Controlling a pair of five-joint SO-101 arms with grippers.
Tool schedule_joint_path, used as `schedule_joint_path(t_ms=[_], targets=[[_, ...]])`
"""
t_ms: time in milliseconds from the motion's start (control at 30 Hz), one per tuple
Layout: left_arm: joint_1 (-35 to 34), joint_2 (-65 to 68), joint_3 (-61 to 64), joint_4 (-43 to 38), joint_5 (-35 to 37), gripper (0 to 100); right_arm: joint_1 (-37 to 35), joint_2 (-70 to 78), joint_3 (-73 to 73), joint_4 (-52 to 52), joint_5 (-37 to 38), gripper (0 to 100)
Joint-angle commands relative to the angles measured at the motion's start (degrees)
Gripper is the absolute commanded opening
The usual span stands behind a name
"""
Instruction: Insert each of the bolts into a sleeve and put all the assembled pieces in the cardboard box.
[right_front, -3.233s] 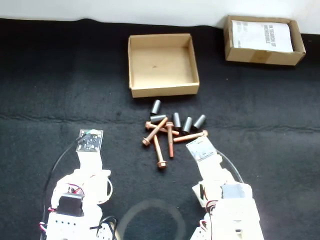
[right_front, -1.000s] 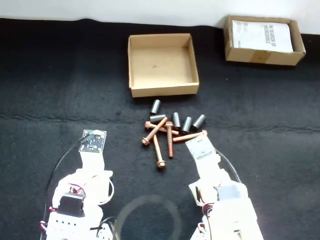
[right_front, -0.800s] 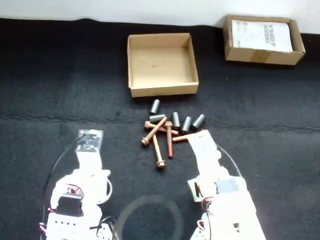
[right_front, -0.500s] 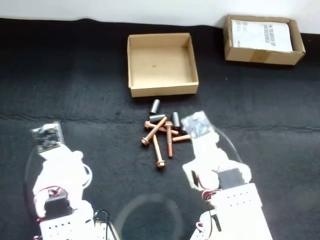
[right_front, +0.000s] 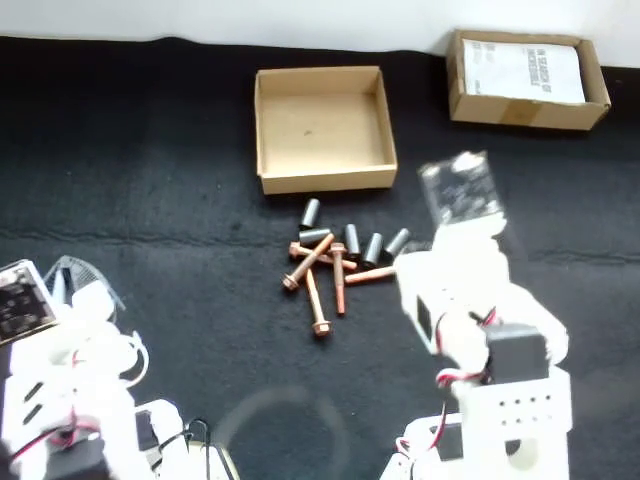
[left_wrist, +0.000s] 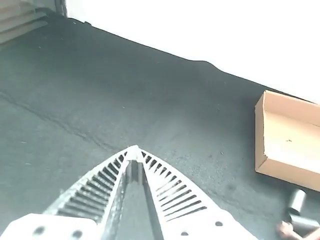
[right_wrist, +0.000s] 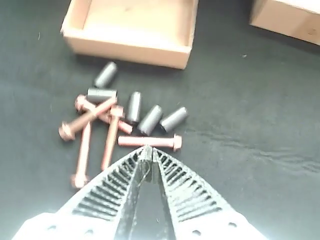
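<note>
Bolts (right_wrist: 110, 136) lie just past the closed right claw (right_wrist: 146, 150).

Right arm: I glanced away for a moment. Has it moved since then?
Yes. The right arm has swung from beside the bolts toward the far edge, its tip now nearly level with the cardboard box.

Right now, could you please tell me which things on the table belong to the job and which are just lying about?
Belongs to the job: copper bolts, grey sleeves, empty cardboard box.
Just lying about: second box, printed sheet inside it.
</note>
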Motion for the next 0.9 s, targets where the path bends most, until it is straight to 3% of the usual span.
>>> schedule_joint_path(t_ms=[0,167,300,467,700,867], targets=[[-0.31,15.69,-25.80,11.08,0.18,1,2.07,8.75,-16.04,3.74,-5.36,0.8],[-0.22,36.97,-51.56,23.65,-0.09,1,2.33,20.70,-30.90,5.76,-7.47,0.8],[3.56,50.07,-59.21,29.89,-0.09,1,4.88,28.62,-36.70,5.32,-11.60,0.9],[10.33,59.82,-56.75,30.07,0.09,1,11.12,40.04,-42.07,4.00,-21.71,1.1],[21.23,74.15,-45.41,29.27,-0.18,1,14.99,49.54,-43.47,4.88,-19.69,9.9],[25.71,82.24,-40.48,18.37,-0.35,1,13.49,54.81,-41.80,5.67,-19.43,10.1]])
